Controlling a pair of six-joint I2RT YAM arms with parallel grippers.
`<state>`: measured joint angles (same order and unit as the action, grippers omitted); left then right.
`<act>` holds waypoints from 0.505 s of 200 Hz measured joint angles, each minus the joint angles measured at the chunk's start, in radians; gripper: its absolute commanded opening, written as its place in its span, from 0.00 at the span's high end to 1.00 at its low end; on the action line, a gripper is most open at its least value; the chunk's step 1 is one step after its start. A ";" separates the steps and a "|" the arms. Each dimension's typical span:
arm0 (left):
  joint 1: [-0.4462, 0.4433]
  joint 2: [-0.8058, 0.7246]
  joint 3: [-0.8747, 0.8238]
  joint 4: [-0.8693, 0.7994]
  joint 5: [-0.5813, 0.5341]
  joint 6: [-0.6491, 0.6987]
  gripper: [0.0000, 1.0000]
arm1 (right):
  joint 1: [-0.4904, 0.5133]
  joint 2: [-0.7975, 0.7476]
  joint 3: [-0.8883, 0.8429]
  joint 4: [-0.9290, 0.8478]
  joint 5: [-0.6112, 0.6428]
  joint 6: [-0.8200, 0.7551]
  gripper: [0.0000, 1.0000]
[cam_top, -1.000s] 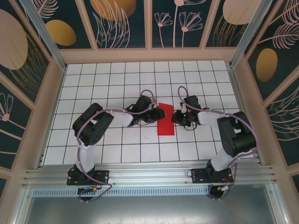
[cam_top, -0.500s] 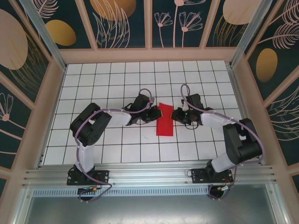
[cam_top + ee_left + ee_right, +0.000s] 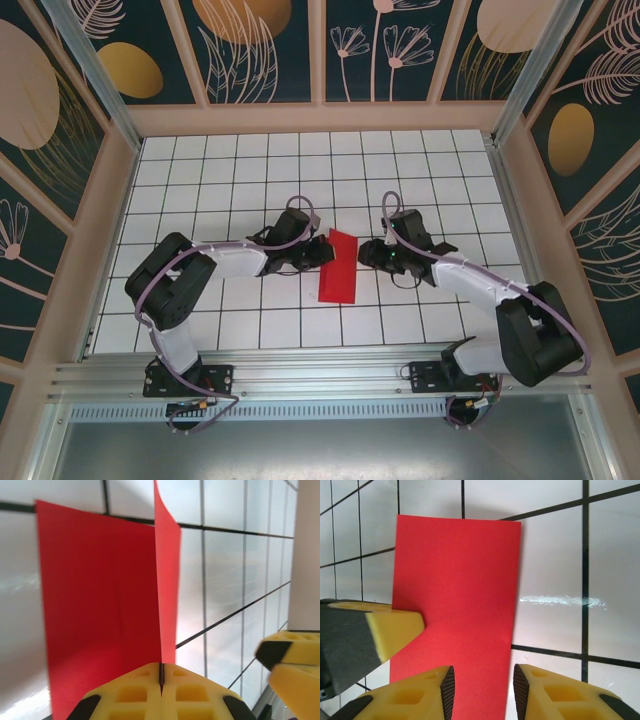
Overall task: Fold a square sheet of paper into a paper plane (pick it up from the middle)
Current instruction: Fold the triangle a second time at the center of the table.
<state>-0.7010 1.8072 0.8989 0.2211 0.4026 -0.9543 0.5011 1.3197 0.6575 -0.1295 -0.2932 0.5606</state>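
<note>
Paper [image 3: 338, 268] (folded narrow) runs near-to-far, far end leaning slightly right.

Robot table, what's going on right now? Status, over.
Left gripper shut on thin red paper sheet, folded in half, layers apart. Right gripper open at its opposite edge. Nothing in the way.
</note>
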 measured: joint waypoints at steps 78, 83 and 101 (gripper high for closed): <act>0.000 -0.002 -0.007 -0.016 -0.019 -0.001 1.00 | 0.360 -0.141 -0.097 0.078 0.259 -0.071 0.51; 0.000 -0.002 -0.007 -0.016 -0.019 -0.001 1.00 | 0.392 -0.141 -0.102 0.085 0.285 -0.086 0.50; 0.000 -0.002 -0.007 -0.016 -0.019 -0.001 1.00 | 0.509 -0.137 -0.124 0.124 0.369 -0.148 0.48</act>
<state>-0.7010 1.8050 0.8917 0.2050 0.3840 -0.9554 1.0100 1.1828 0.5339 -0.0055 0.0757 0.4126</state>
